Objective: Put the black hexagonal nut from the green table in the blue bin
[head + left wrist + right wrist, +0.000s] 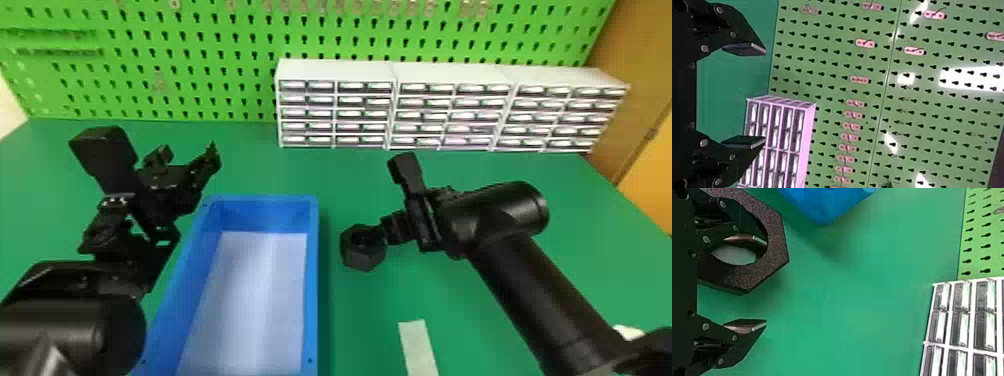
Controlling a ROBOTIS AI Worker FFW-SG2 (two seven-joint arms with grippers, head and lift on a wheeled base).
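The black hexagonal nut is on the green table, right of the blue bin. Beside it in the head view is my right gripper. In the right wrist view that gripper is open, one finger overlapping the hole of the nut and the other standing clear of it. Whether the finger touches the nut, I cannot tell. My left gripper waits beyond the bin's left side; the left wrist view has this gripper open with nothing between its fingers.
White drawer cabinets line the table's back right, before a green pegboard. A pale strip lies on the table near the front, right of the bin. White material lines the bin's floor.
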